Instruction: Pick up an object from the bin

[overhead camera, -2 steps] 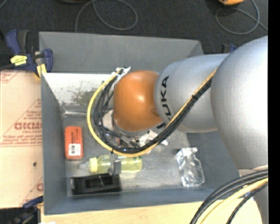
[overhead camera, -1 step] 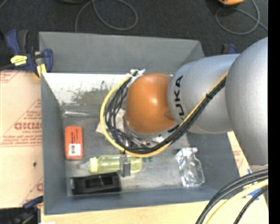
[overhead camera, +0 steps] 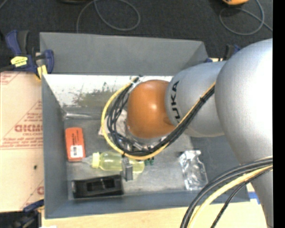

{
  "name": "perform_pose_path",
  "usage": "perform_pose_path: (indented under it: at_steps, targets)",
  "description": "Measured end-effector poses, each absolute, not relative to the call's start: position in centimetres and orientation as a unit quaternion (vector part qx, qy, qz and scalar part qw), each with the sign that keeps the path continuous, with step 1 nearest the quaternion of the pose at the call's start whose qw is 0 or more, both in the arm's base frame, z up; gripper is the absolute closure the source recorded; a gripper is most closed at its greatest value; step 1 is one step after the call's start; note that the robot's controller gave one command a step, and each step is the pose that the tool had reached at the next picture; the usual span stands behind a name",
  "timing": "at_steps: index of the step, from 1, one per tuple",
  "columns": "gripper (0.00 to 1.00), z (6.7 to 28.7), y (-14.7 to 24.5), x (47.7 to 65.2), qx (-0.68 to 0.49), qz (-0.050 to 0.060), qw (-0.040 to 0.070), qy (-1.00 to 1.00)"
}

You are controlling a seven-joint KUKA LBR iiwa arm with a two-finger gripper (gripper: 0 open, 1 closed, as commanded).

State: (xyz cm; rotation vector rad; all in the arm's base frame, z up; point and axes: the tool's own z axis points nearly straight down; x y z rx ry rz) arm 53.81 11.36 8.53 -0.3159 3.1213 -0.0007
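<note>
End effector (overhead camera: pixel 128 170) sits over a pale yellow-green bottle (overhead camera: pixel 107 162).

At the gripper (overhead camera: pixel 128 170), a translucent yellow-green plastic bottle (overhead camera: pixel 107 161) looked smooth; to its left an orange rectangular block (overhead camera: pixel 74 144) was matt; to its right, clear plastic wrap (overhead camera: pixel 192 169) was crinkled and glossy.

Orange block (overhead camera: pixel 74 145) with white label, pale yellow-green bottle (overhead camera: pixel 107 161), black holder (overhead camera: pixel 97 186), clear wrapper (overhead camera: pixel 192 169), grey bin (overhead camera: pixel 123 56)
</note>
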Motion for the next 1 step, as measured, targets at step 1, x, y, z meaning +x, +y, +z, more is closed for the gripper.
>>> perform_pose_path:
  at_steps: [1]
  targets:
    - [1.0,7.05,10.24,52.51,-0.075,0.002,0.002,0.997]
